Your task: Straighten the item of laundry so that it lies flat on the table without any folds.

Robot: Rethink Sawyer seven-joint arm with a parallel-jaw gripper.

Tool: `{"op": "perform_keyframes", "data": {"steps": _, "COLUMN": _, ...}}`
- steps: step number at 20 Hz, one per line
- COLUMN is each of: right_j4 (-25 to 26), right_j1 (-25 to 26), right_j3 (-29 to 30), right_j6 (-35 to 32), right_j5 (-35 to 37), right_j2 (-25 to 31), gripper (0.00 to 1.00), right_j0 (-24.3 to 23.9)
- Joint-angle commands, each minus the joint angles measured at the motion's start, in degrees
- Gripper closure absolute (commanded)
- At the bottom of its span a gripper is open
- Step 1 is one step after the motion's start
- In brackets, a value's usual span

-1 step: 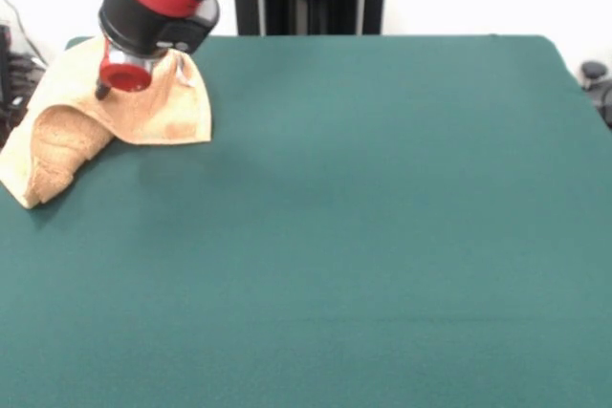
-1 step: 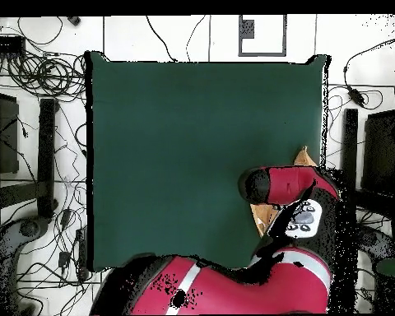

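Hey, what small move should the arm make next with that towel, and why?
Probably pull a raised edge outward. The towel lies bunched and folded at the table corner, one end over the edge, with the claw low over it. Its grip is unclear.

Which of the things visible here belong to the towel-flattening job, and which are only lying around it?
Job:
- towel, bunched and folded at the table's corner
- table
- gripper, low over the towel

Lying about:
- cables on the floor
- dark equipment beside the table

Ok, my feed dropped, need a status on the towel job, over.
Gripper above the towel, fingers unreadable. Towel bunched and folded at the table corner, part over the edge. Nothing else on the cloth.
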State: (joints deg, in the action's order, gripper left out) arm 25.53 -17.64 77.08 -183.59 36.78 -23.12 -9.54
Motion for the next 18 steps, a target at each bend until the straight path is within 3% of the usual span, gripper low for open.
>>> {"op": "perform_keyframes", "data": {"steps": 1, "right_j4": -2.37, "right_j1": -0.30, "right_j3": 1.81, "right_j6": 5.41, "right_j5": -0.25, "right_j2": 8.65, "gripper": 1.00, "right_j0": -0.42}}
{"op": "perform_keyframes", "data": {"steps": 10, "right_j4": -2.31, "right_j1": -0.44, "right_j3": 1.76, "right_j6": 4.94, "right_j5": 0.18, "right_j2": 8.93, "gripper": 1.00, "right_j0": -0.64}}
{"op": "perform_keyframes", "data": {"steps": 14, "right_j4": 0.16, "right_j1": 0.87, "right_j3": 0.21, "right_j6": 2.70, "right_j5": -0.24, "right_j2": 5.66, "gripper": 1.00, "right_j0": 1.97}}
{"op": "perform_keyframes", "data": {"steps": 18, "right_j4": -0.61, "right_j1": 1.14, "right_j3": 0.71, "right_j6": 1.46, "right_j5": -1.68, "right_j2": 5.94, "gripper": 1.00, "right_j0": 1.48}}
